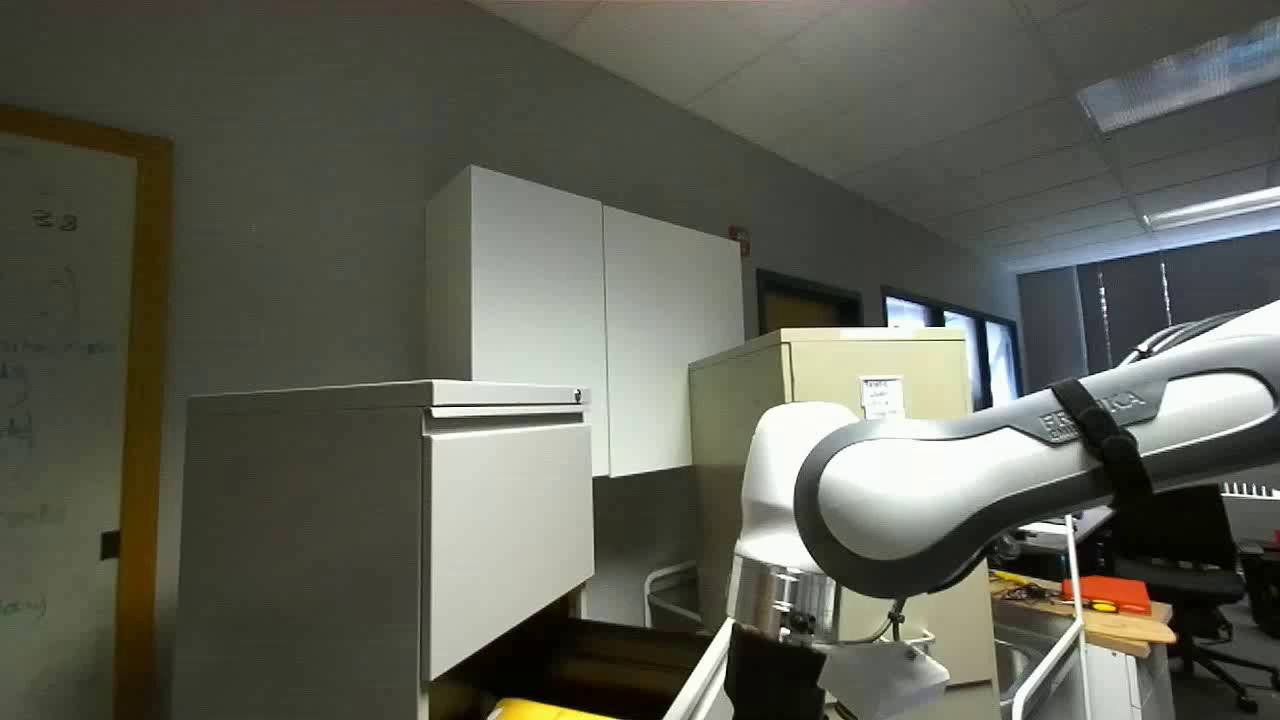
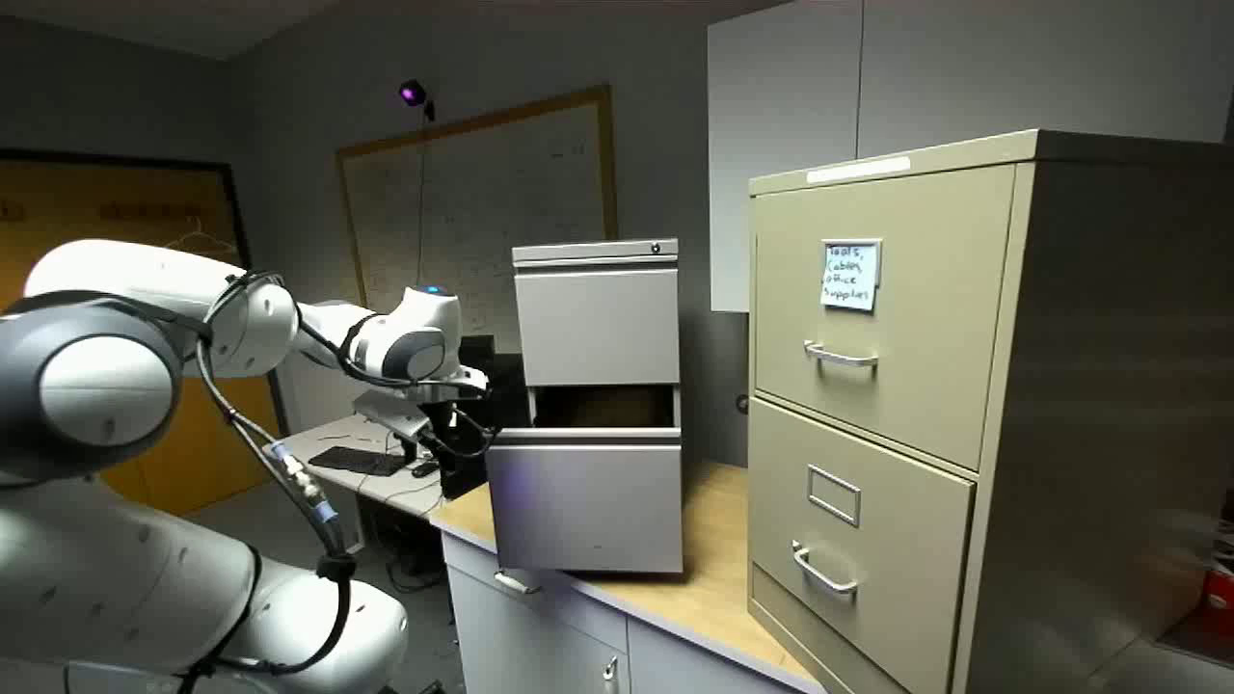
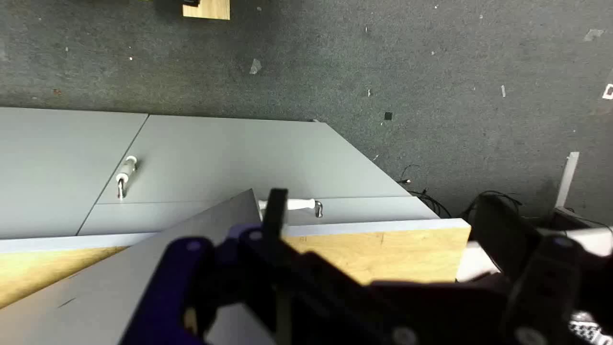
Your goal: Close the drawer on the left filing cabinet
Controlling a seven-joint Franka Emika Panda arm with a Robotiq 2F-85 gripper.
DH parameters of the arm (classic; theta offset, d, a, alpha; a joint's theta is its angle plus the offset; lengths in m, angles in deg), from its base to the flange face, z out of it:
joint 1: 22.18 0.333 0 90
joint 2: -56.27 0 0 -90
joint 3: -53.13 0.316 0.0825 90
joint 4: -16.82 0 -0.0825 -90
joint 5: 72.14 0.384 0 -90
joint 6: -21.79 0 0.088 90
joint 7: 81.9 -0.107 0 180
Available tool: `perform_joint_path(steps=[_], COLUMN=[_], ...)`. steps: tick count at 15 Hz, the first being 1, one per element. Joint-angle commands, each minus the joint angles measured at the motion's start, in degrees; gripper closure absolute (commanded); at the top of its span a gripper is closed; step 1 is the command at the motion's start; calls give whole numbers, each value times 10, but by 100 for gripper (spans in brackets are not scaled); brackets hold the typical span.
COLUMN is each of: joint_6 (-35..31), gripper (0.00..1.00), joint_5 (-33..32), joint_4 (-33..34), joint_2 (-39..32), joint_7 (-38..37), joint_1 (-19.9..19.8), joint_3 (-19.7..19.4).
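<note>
The left filing cabinet [image 1: 300,550] is a light-grey metal box; it also stands in the middle of an exterior view [image 2: 598,328]. Its lower drawer [image 2: 588,506] is pulled out below the closed upper front, with a dark gap above it. Something yellow [image 1: 545,711] shows inside. My gripper [image 1: 775,675] points down at the drawer's front edge [image 1: 700,675]. In the wrist view the gripper [image 3: 383,206] is open, fingers wide apart with nothing between them. One finger overlaps the corner of the grey drawer front [image 3: 143,268]; whether it touches is unclear.
A beige cabinet [image 2: 868,386] with handled drawers stands beside the grey one. Both stand on a wood-topped counter [image 2: 718,540] with grey doors [image 3: 230,158]. White wall cupboards [image 1: 600,320] hang behind. A desk [image 2: 328,439] with a keyboard is beyond the arm.
</note>
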Motion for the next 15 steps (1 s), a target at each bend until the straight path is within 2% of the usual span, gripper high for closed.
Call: perform_joint_path(steps=[1, 9, 15], joint_6=[3, 1, -6], gripper=[0, 0, 0], joint_5=[3, 0, -6], joint_4=[1, 1, -11], joint_2=[0, 1, 1], joint_7=[3, 2, -1], joint_1=[-6, -7, -31], joint_3=[4, 6, -4])
